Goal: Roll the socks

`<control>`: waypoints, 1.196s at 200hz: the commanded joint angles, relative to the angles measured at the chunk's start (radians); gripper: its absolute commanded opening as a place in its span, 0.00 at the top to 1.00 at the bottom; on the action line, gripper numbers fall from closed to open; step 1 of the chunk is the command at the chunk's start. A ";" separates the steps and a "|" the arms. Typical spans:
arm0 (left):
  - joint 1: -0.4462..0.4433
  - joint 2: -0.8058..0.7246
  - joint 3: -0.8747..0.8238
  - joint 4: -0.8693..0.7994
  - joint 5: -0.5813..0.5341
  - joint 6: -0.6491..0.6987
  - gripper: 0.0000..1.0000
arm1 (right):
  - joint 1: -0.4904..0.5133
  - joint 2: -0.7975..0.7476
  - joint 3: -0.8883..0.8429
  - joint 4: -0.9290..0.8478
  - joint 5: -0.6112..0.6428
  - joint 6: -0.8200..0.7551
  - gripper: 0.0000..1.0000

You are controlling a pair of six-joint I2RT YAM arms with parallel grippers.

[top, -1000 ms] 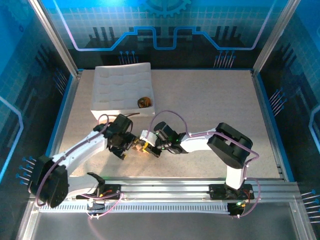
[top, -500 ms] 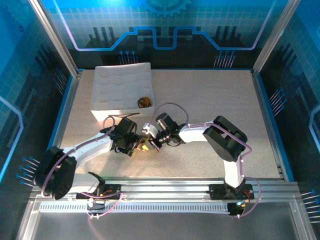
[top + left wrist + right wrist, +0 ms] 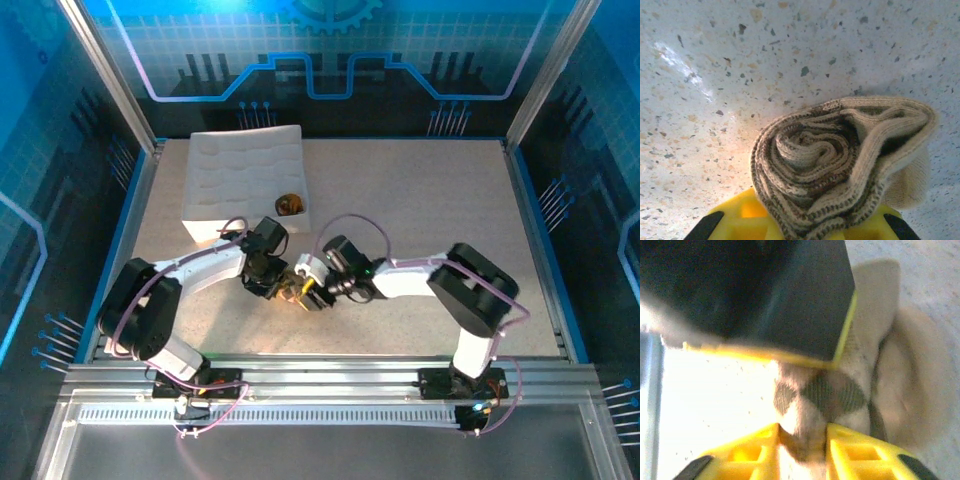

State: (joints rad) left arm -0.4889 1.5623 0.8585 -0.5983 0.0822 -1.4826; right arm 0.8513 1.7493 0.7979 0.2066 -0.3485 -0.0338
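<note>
- Holding the argyle sock [image 3: 830, 160] in my left gripper [image 3: 802, 225]: the yellow fingers [image 3: 740, 222] stand narrow, one on either side of the roll, pressed into the knit.
- My right gripper [image 3: 802, 437] has a fold of the same sock between its fingertips, which are set close together. Whether it pinches or merely touches, I cannot tell.
- The sock is wound into a tight spiral, and its cuff lies slack around one side, not pulled over the roll as far as I can see.
- It sits on or just above the speckled table [image 3: 790, 50], near the front and left of the middle, where my two grippers meet nose to nose.
- Farther back, the white tray [image 3: 240, 170] holds a small brownish-orange bundle [image 3: 290, 204] in its near right corner. I judge that to be the other sock, already rolled.
- So I reckon one sock is done, and this one is wound up but wants its cuff secured.
</note>
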 commanded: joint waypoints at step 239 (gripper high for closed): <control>0.028 -0.033 0.058 -0.199 0.049 0.032 0.42 | 0.100 0.130 0.026 -0.029 0.257 -0.084 1.00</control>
State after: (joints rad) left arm -0.4553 1.6043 0.9634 -0.7395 0.1200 -1.3952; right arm 0.9928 1.8236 0.8696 0.3225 -0.0029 -0.2104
